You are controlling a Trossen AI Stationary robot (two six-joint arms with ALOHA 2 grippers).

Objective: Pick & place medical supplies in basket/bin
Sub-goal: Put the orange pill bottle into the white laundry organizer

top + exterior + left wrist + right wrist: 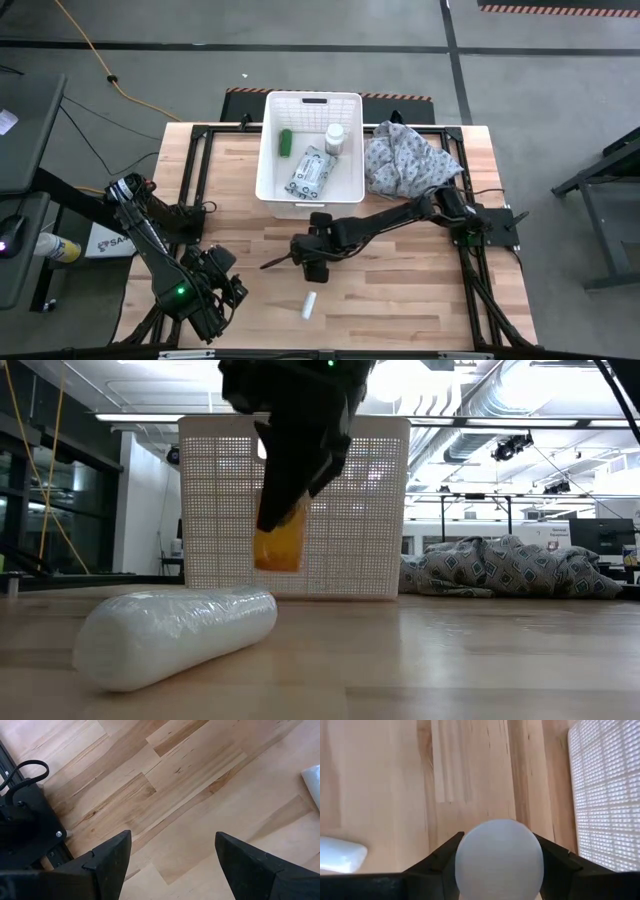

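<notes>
The white lattice bin (pixel 268 150) stands at the table's far middle. In it lie a green cylinder (pixel 285 142), a white bottle (pixel 334 138) and the grey-green wipes packet (pixel 310 172). My right gripper (pixel 312 262) hovers just near of the bin (pixel 210 510), shut on a small amber bottle (pixel 280 545) with a round white end (pixel 499 857). A small white tube (pixel 309 305) lies on its side on the wood, nearer than that gripper (pixel 290 480). My left gripper (pixel 172 835) waits open over the table's near left corner (pixel 228 290), touching nothing. My right gripper (pixel 496 840) pinches the amber bottle between its two fingers, one dark finger (pixel 437 857) on each side of the bottle's white end (pixel 470 850). The fingers come from above, slanting down. The bottle's amber body (pixel 275 555) hangs tilted below them, lifted clear of the table.
The grey patterned cloth (pixel 405 155) lies bunched to the right of the bin, low on the table (pixel 510 568). The bin's lattice wall (pixel 605 795) stands close beside the right gripper. Dark frame rails run along the table's edges (pixel 200 170). Bare wood stretches between the tube (pixel 175 635) and the left gripper.
</notes>
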